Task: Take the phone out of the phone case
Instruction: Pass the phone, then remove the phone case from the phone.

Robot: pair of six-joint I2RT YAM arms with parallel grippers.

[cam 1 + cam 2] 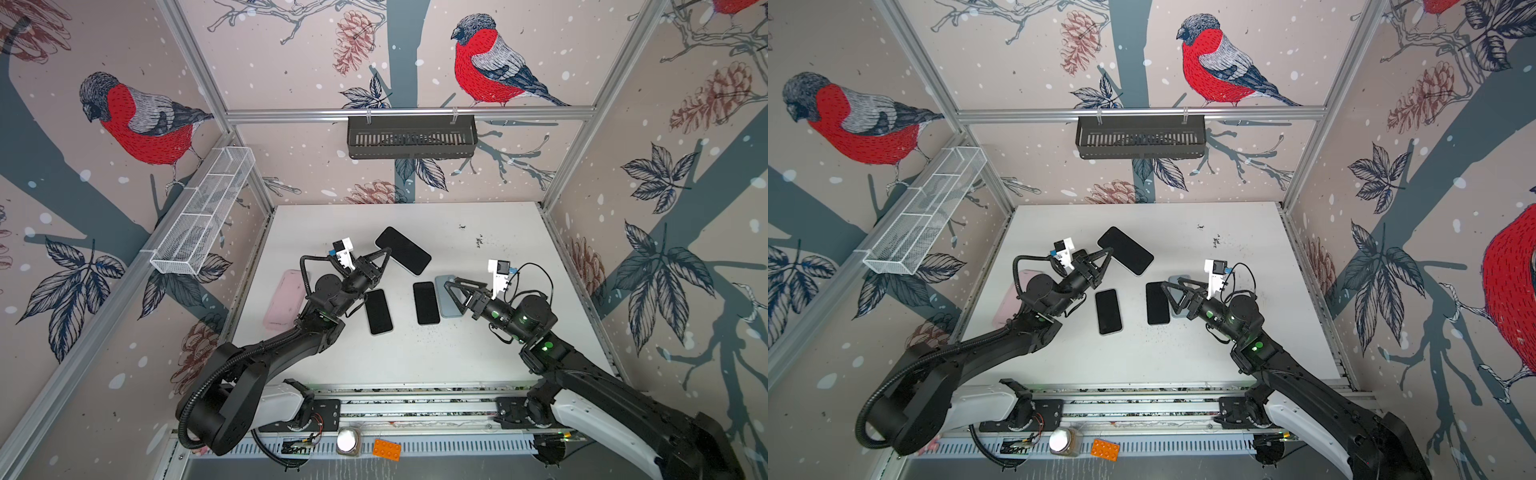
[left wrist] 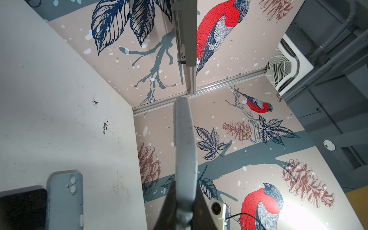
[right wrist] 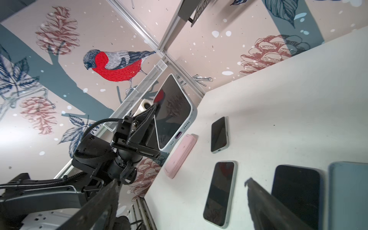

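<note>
Phone (image 3: pixel 173 113) sits in its pale case (image 3: pixel 188 123), screen dark. My left claw (image 1: pixel 386 252) is clamped on one long edge of the pair, holding them tilted and clear of the table (image 1: pixel 498 249), above its middle and toward the far edge. In the left wrist view I see only the case's thin edge running out between my jaws. My right claw (image 1: pixel 453 298) is spread wide with nothing in it, high over a blue-grey case (image 2: pixel 64 199) that lies back-up toward the right edge. Whether that one is empty I cannot tell.

I judge the separation not yet begun: one claw has the pair lifted, the other is free. The next move calls for my right claw to cross to the free long edge or a corner. There it can peel the rim back or press the phone out, with my left grip bearing on the case alone.

A dark phone (image 1: pixel 378 311) and a second dark phone (image 1: pixel 426 302) lie flat between my claws, so I should cross above them. A pink case (image 1: pixel 286 299) lies at the left edge beside my left arm. The far right corner and the strip along the near edge look bare.
</note>
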